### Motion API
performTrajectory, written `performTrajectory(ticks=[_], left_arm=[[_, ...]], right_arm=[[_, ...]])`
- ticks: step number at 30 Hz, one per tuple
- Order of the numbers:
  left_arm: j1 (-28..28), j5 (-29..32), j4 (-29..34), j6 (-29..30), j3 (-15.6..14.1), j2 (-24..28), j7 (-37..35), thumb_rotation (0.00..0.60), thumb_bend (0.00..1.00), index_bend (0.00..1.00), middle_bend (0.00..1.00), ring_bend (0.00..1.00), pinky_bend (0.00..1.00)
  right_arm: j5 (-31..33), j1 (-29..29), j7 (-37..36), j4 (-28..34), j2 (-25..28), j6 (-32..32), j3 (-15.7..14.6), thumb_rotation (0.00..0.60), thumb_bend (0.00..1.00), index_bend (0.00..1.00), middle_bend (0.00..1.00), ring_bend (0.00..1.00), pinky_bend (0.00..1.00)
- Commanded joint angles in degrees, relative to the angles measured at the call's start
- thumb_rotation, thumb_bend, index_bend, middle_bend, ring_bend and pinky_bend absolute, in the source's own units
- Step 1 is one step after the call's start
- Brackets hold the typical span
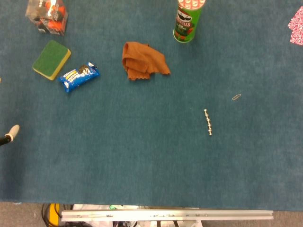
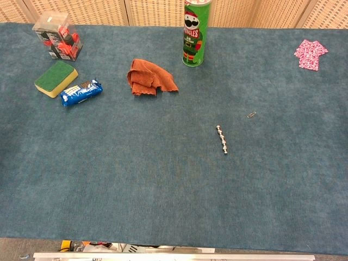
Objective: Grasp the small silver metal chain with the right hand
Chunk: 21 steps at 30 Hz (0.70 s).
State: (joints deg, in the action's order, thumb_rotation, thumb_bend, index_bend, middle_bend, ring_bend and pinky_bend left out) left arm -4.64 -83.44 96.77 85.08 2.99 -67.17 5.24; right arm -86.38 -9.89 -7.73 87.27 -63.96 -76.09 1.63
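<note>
The silver chain (image 1: 208, 122) lies straight on the blue table (image 1: 142, 156), untouched. Only a left hand (image 1: 9, 135) fingertip shows at the edge; finger state unclear.

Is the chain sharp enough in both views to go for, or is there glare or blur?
Head view: chain small but distinct, light even, no glare. Chest view: chain slightly crisper, beads separable, faint shadow only; corners look a little soft.
</note>
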Motion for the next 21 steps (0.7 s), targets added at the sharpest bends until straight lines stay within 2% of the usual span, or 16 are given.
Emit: performTrajectory(ticks=[1,21], left_arm=[[0.0,0.0,0.0,-0.1,0.0,0.0,0.1,0.600,0.17,0.00,0.00,0.00,0.00],[-0.1,-0.4,0.5,0.0,-0.1,0.1,0.2,0.600,0.17,0.00,0.00,0.00,0.00]], right_arm=[[0.0,0.0,-0.1,-0.1,-0.1,0.1,0.0,0.600,0.07,0.08,0.23,0.19,0.36],[-1.7,-0.7,-0.6,0.7,0.7,0.1,-0.4,0.600,0.07,0.09,0.23,0.19,0.37]])
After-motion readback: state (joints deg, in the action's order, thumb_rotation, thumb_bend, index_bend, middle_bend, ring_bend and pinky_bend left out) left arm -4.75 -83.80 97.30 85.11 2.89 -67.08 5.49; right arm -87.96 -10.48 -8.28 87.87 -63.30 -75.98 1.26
